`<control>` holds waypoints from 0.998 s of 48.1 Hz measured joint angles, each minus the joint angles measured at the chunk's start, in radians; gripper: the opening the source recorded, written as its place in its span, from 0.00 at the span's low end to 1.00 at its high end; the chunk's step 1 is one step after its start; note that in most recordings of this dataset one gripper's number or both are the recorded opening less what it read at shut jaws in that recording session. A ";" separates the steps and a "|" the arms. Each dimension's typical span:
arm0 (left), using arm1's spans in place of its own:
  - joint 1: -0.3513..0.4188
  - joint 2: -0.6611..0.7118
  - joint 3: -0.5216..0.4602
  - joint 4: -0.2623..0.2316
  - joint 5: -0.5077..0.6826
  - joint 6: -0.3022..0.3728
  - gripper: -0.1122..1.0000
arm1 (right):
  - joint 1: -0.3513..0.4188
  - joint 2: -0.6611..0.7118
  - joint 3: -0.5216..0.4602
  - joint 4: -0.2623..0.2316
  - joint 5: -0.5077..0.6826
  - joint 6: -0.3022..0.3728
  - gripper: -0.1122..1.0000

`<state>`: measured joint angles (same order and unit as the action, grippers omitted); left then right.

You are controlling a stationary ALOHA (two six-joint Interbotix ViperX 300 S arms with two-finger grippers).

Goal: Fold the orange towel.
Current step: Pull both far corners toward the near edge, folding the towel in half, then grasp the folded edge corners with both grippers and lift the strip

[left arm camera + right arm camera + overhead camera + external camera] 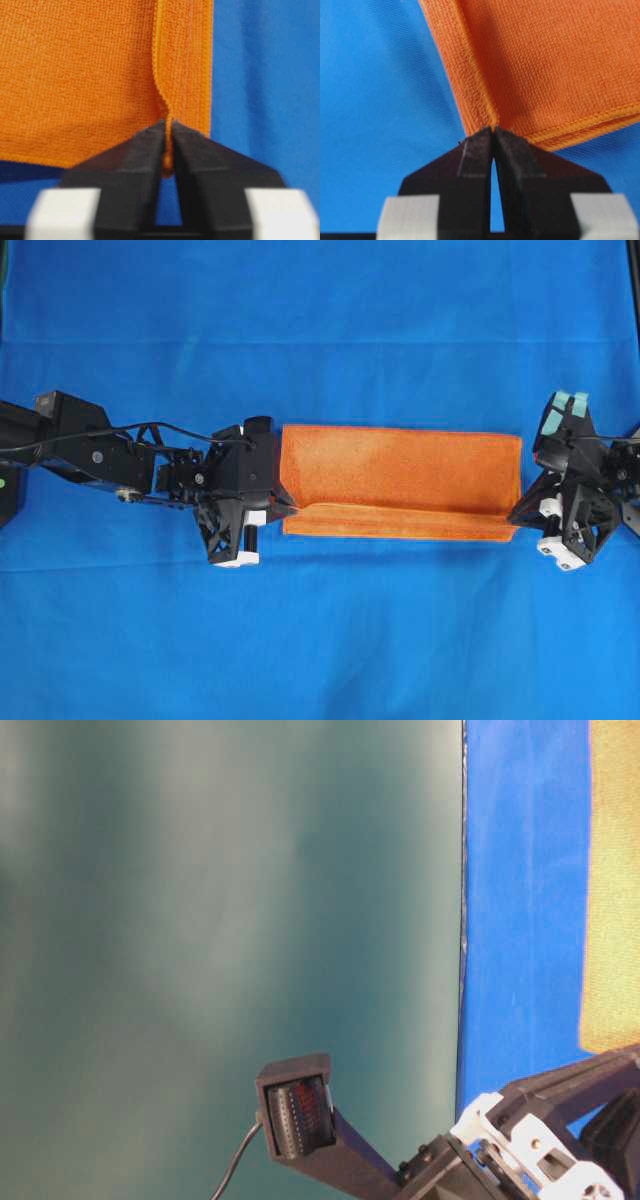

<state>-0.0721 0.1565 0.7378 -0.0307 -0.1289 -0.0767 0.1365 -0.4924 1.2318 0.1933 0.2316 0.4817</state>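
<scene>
Orange towel (400, 480) lying as a long folded band on the blue cloth (320, 640) over the worktop, between the two arms. Left hand (168, 150) pinching the towel's hem at the left end. Right hand (493, 150) pressed together at the right corner, tips touching the hem.

Bright even overhead light, soft short shadows; wrist views blurred up close, table-level view hazy and soft.
</scene>
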 measured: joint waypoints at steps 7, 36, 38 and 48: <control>0.000 0.000 -0.002 0.000 0.002 0.003 0.54 | 0.002 0.000 0.000 0.002 0.000 0.006 0.46; 0.118 -0.183 0.000 0.000 0.097 0.101 0.63 | -0.117 -0.212 -0.061 -0.261 0.101 0.002 0.60; 0.123 -0.181 -0.003 0.000 0.097 0.107 0.63 | -0.146 -0.213 -0.060 -0.276 0.109 0.002 0.60; 0.149 -0.126 -0.035 0.000 0.097 0.109 0.63 | -0.232 -0.155 -0.060 -0.334 0.130 0.002 0.60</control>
<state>0.0767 0.0307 0.7026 -0.0307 -0.0322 0.0322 -0.0951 -0.6473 1.1720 -0.1411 0.3620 0.4832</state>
